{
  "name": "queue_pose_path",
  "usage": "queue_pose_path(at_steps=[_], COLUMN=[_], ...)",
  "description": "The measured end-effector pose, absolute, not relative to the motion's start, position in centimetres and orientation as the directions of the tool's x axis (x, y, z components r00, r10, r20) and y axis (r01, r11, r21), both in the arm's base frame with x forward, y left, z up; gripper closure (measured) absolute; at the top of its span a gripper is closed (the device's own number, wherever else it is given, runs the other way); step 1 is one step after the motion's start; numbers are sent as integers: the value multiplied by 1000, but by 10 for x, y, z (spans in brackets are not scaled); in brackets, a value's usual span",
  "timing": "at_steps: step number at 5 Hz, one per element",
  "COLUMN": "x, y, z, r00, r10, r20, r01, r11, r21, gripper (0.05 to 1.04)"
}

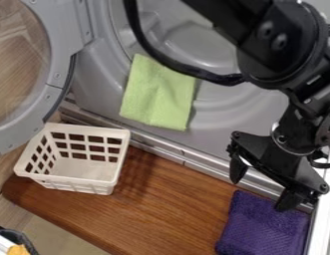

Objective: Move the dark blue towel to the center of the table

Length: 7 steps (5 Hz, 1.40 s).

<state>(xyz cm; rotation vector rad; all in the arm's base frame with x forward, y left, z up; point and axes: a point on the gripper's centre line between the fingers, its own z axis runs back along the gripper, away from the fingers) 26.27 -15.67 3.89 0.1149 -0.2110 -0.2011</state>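
Dark blue towel [263,231], at the view's lower right on the wooden worktop [150,211] near the gripper [259,194], whose fingers [238,171] are released and spread, should handle as light, limp, non-fragile fabric; pinch a fold near its upper edge.

Green cloth [159,93] in the open washer drum, white basket [79,185] on wood.

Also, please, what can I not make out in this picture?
Camera view, all:
Purple towel: lower end cut off by the bottom edge; part of its top hidden behind the gripper.
Round door: left part cut off by the left edge.
Lower-left corner item: cut off, unclear.
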Motion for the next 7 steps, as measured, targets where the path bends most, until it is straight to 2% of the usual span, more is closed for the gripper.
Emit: queue_pose_path(at_steps=[1, 5, 6, 7], x=[260, 274, 280, 277], y=[-155, -164, -168, -168], z=[30, -23, -31, -47], r00=[963, 970, 966, 969], r10=[-213, -235, -238, -235], r20=[168, 67, 102, 82], r01=[190, 229, 234, 231], r11=[971, 970, 971, 972], r21=[144, 81, 53, 49], gripper=[85, 85, 85, 85])
